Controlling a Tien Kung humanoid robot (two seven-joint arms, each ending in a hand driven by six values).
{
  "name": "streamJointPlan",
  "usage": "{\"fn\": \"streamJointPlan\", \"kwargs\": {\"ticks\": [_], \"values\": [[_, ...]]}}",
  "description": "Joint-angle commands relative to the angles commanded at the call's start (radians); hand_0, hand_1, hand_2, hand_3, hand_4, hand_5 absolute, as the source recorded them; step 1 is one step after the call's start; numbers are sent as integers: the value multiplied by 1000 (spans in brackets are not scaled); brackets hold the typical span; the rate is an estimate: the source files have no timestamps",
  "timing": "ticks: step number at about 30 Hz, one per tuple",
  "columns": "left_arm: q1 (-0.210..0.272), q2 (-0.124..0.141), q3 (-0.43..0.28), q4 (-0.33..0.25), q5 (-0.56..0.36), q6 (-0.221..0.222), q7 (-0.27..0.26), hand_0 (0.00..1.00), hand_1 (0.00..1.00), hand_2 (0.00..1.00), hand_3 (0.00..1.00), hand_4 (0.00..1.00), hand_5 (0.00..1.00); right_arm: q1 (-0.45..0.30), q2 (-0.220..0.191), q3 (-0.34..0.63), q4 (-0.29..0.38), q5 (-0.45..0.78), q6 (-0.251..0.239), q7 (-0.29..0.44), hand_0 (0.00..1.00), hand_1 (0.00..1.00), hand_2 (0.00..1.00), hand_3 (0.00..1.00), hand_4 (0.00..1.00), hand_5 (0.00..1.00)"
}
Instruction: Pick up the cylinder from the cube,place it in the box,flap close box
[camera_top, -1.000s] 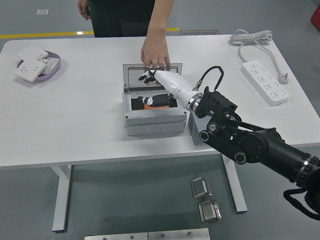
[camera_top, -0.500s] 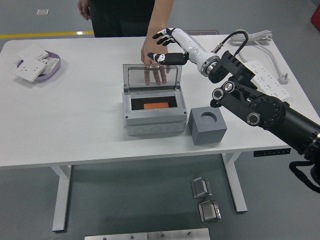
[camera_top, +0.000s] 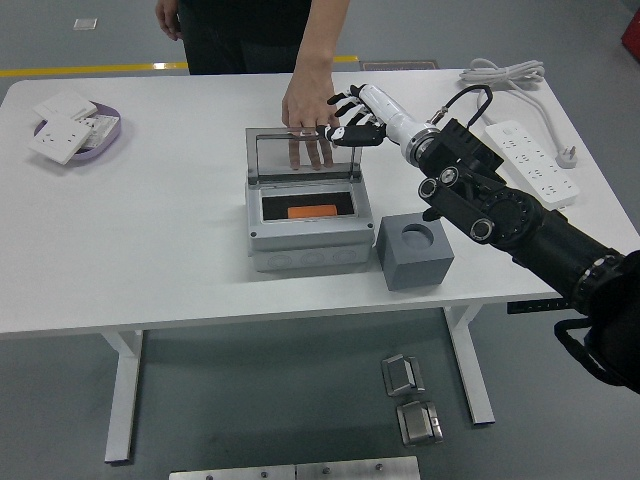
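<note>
The grey box (camera_top: 305, 250) stands mid-table with its clear lid (camera_top: 303, 156) raised upright. An orange cylinder (camera_top: 312, 212) lies inside it. To its right sits the grey cube (camera_top: 415, 252), its round hole bare. My right hand (camera_top: 352, 118) hovers just behind the lid's upper right corner, fingers spread and holding nothing. A person's hand (camera_top: 309, 102) rests flat on the table behind the lid, fingertips seen through it.
A white power strip (camera_top: 530, 162) with its coiled cable lies at the right. A purple tray (camera_top: 103, 137) of white switch plates sits far left. Metal parts lie on the floor below the table's front edge.
My right hand rose out of the box, leaving the orange cylinder inside, swung up behind the lid, then came down to the lid's upper right corner. The person's hand stayed put.
</note>
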Motion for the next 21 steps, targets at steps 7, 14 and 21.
{"fn": "streamJointPlan", "kwargs": {"ticks": [7, 14, 21], "values": [[0, -2, -2, 0, 0, 0, 0, 584, 617, 568, 609, 655, 301, -3, -14, -33, 52, 0, -7, -4, 620, 613, 655, 721, 742, 381], [1, -1, -2, 0, -2, 0, -2, 584, 617, 568, 608, 652, 294, 1, -38, -67, 150, -29, -12, -17, 628, 611, 652, 718, 742, 379], [2, -2, 0, 0, -6, 0, -3, 584, 617, 568, 608, 653, 293, -5, -60, -104, 221, -70, 3, -45, 620, 614, 649, 718, 742, 382]]}}
